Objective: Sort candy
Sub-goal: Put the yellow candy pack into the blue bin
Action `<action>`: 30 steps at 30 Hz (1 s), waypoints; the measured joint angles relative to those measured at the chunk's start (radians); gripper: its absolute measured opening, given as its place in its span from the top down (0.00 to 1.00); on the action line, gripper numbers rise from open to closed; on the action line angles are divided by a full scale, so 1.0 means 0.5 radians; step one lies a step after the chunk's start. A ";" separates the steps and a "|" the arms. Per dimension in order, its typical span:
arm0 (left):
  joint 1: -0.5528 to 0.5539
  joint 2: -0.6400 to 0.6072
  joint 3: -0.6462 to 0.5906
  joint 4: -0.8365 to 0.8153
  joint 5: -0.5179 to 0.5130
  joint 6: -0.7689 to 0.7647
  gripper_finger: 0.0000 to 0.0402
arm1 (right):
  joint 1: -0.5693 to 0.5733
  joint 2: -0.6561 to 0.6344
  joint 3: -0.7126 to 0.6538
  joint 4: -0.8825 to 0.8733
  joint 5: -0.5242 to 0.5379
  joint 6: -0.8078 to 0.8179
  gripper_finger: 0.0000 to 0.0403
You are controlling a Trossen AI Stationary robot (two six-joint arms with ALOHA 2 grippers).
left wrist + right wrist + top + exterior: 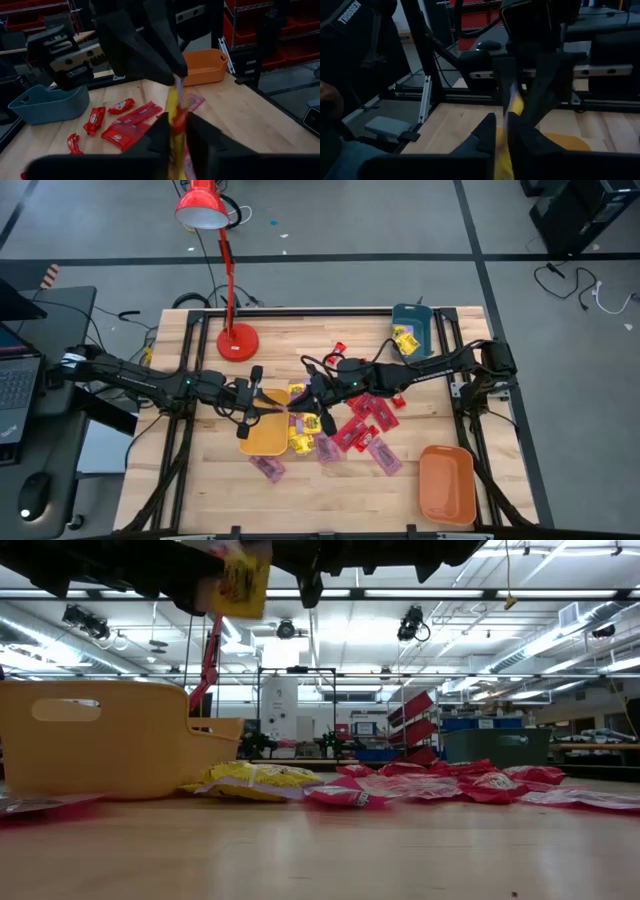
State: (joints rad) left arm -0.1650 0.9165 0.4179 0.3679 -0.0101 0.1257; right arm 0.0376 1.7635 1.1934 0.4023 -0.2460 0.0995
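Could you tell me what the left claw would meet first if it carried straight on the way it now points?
Most likely the right claw: the left claw points across the table at it, and both pinch the same yellow candy packet above the yellow tray. Depth is hard to judge.

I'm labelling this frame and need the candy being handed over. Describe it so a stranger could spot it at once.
Start at the yellow tray near the table's middle. At its right edge, the left hand and right hand meet on one yellow packet. Unlike the candy pile, it hangs in the air.
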 joint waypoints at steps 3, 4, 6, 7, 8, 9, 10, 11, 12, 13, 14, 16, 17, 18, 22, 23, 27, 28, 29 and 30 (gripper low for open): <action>0.000 0.000 0.000 -0.008 -0.001 -0.002 0.98 | 0.000 -0.013 0.001 -0.023 0.008 -0.016 0.84; 0.000 0.000 0.000 -0.010 -0.001 -0.002 0.98 | 0.000 -0.017 0.002 -0.037 0.032 -0.027 0.81; 0.000 0.000 0.000 -0.015 -0.006 -0.005 0.98 | 0.000 -0.048 0.003 -0.126 0.114 -0.069 0.77; 0.000 0.000 0.000 -0.019 -0.015 -0.006 0.98 | 0.001 -0.065 0.002 -0.175 0.165 -0.096 0.74; -0.001 0.000 0.000 -0.022 -0.034 -0.005 0.99 | 0.011 -0.089 0.002 -0.229 0.228 -0.120 0.72; -0.001 -0.002 0.001 -0.039 -0.060 -0.005 0.99 | 0.019 -0.115 0.002 -0.303 0.288 -0.148 0.71; -0.001 -0.002 0.000 -0.054 -0.098 -0.006 0.99 | 0.033 -0.141 0.003 -0.367 0.353 -0.174 0.69; -0.001 -0.002 0.000 -0.069 -0.138 -0.006 0.99 | 0.051 -0.167 0.003 -0.436 0.414 -0.199 0.68; -0.001 -0.003 0.000 -0.089 -0.180 -0.006 0.99 | 0.070 -0.189 0.003 -0.506 0.466 -0.214 0.66; -0.001 -0.003 0.000 -0.102 -0.217 -0.006 0.99 | 0.090 -0.210 0.003 -0.573 0.514 -0.221 0.65; -0.001 -0.002 0.000 -0.108 -0.253 -0.006 0.99 | 0.109 -0.226 0.003 -0.634 0.554 -0.221 0.64; -0.001 -0.003 0.001 -0.100 -0.290 -0.004 1.00 | 0.137 -0.241 0.003 -0.705 0.625 -0.202 0.62; -0.001 -0.003 0.000 -0.094 -0.293 0.001 1.00 | 0.148 -0.241 0.003 -0.728 0.664 -0.191 0.61; -0.001 -0.003 0.000 -0.083 -0.293 0.003 1.00 | 0.159 -0.235 0.003 -0.742 0.700 -0.177 0.61; -0.001 -0.004 0.001 -0.036 -0.292 0.005 1.00 | 0.178 -0.205 0.002 -0.774 0.856 -0.149 0.58; -0.001 -0.004 0.001 -0.035 -0.292 0.005 1.00 | 0.180 -0.200 0.002 -0.774 0.872 -0.148 0.57; -0.001 -0.004 0.001 -0.030 -0.297 0.003 1.00 | 0.180 -0.176 0.003 -0.726 0.874 -0.147 0.54; -0.001 -0.004 0.000 -0.020 -0.304 0.003 1.00 | 0.179 -0.171 0.003 -0.724 0.874 -0.147 0.53; -0.001 -0.004 0.000 -0.005 -0.306 0.002 1.00 | 0.178 -0.159 0.002 -0.719 0.874 -0.147 0.53; -0.001 -0.004 0.000 0.018 -0.306 0.002 1.00 | 0.172 -0.144 0.002 -0.693 0.874 -0.147 0.53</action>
State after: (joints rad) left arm -0.1654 0.9146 0.4181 0.3770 -0.1631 0.1268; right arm 0.1237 1.6916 1.1946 0.0557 0.1909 0.0262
